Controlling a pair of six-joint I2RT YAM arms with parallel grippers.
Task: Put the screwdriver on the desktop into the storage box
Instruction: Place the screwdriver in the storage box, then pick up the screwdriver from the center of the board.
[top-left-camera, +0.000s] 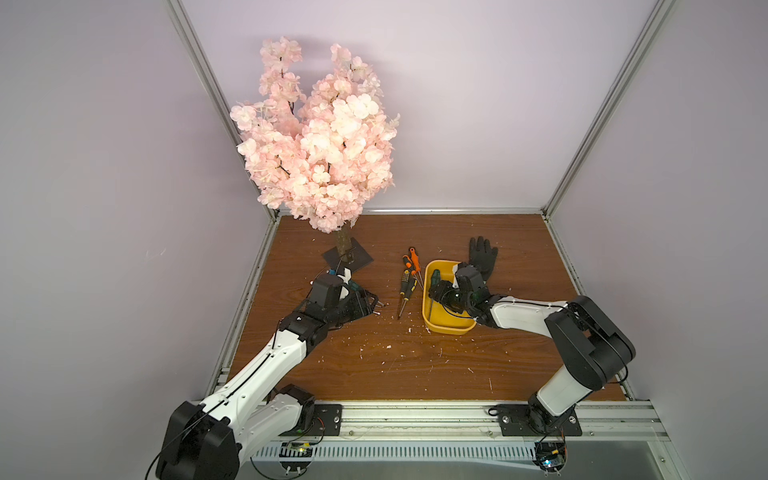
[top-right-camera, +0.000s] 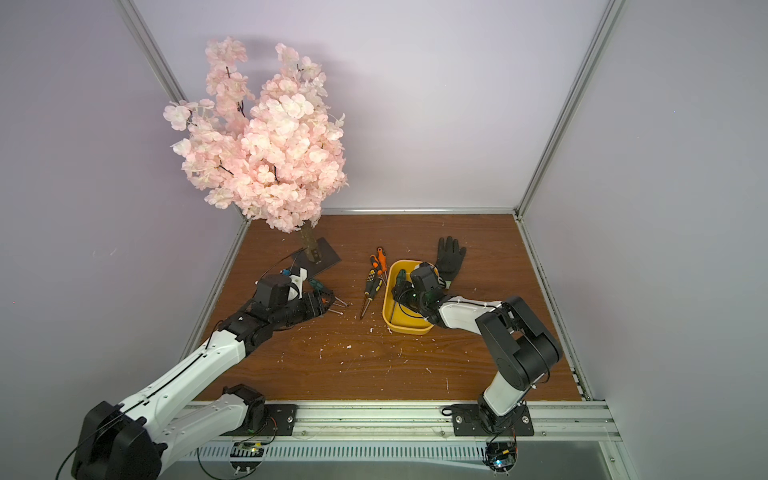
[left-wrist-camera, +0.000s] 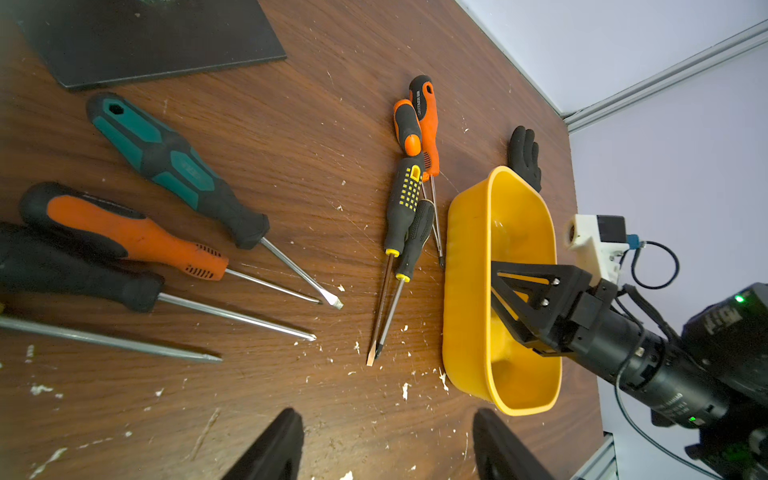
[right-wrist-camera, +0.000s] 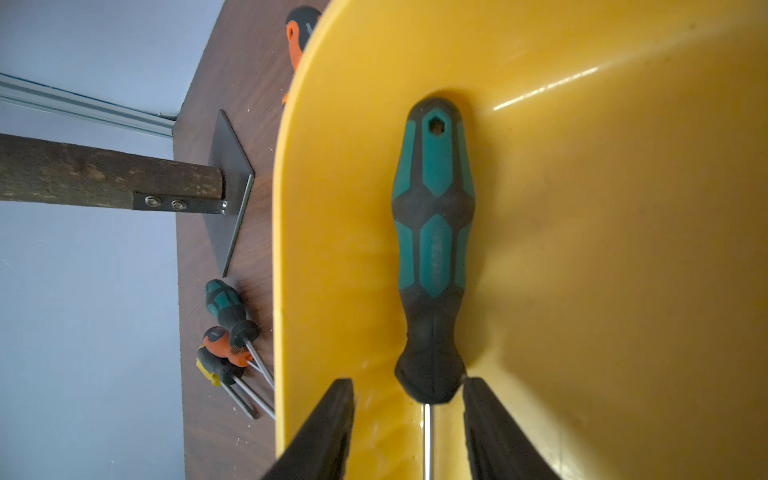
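Lift the right hand (right-wrist-camera: 407, 380), spread and pinching nothing, straight up off the green screwdriver (right-wrist-camera: 434, 249) lying inside the yellow box (right-wrist-camera: 623, 208); avoid snagging it. Hold the left hand (left-wrist-camera: 386, 411), spread and empty, clear over the worktop (left-wrist-camera: 249, 395).

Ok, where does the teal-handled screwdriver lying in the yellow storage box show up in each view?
Both top views: teal-handled screwdriver along the storage box wall nearest the loose screwdrivers, handle at the far end.
Left wrist: not seen; only the storage box's outside and part of its inside show.
Right wrist: mid-frame, lying in the box.
Shared landmark: the yellow storage box, in all four.
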